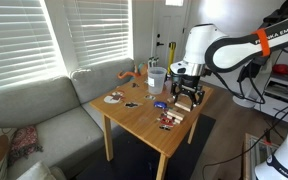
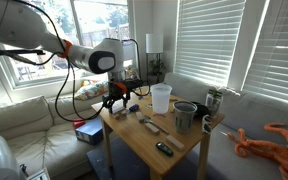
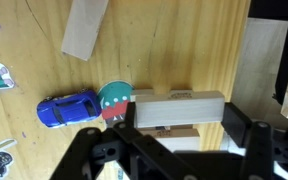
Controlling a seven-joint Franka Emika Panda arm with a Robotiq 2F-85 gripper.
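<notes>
While the table (image 3: 184, 50) carries a blue toy car (image 3: 67, 108) at the left of the wrist view, a round green-and-red disc (image 3: 114, 98) lies just right of it. Next comes the wooden block (image 3: 179, 108), just beside the disc. The gripper (image 3: 177, 128) is clenched on its two ends. Farther right is the table's edge.

The pale rectangular wooden block (image 3: 179, 108) lies level and crosswise, just beside a blue toy car (image 3: 67, 108).
</notes>
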